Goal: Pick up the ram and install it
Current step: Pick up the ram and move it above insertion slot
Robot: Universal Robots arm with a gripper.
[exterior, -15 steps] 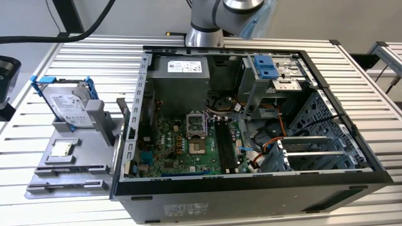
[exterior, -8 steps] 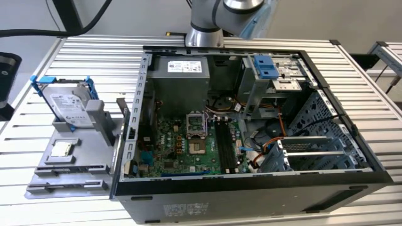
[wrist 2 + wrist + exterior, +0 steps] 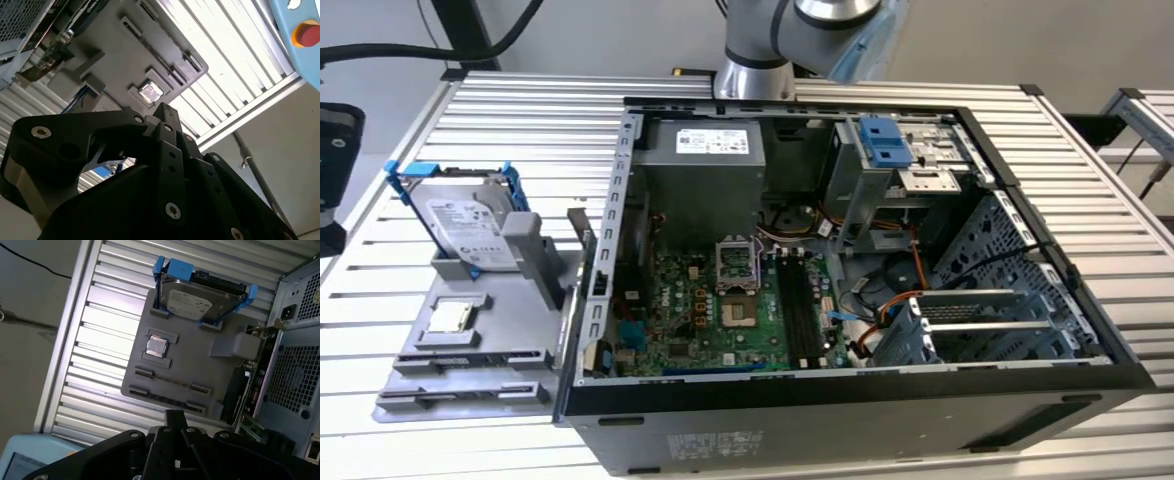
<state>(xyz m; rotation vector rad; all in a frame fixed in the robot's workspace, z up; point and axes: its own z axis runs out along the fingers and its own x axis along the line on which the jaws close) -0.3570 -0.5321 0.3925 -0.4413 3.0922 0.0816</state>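
In both wrist views my black gripper (image 3: 164,111) (image 3: 174,415) hangs high above the grey fixture plate (image 3: 200,365), its fingers drawn together with nothing between them. On that plate a thin strip (image 3: 170,382) stands on edge between two small holders. It may be the ram, but I cannot tell. The open computer case (image 3: 854,260) lies on its side in the exterior view, with the green motherboard (image 3: 707,310) and its long black memory slots (image 3: 801,310) exposed. The arm (image 3: 767,40) rises behind the case.
A hard drive in a blue bracket (image 3: 460,215) (image 3: 202,295) stands at the fixture's far end, and a small square chip (image 3: 452,318) (image 3: 156,345) lies in a recess. The ribbed metal table (image 3: 520,120) surrounds everything. A light-blue pendant with a red button (image 3: 306,32) is nearby.
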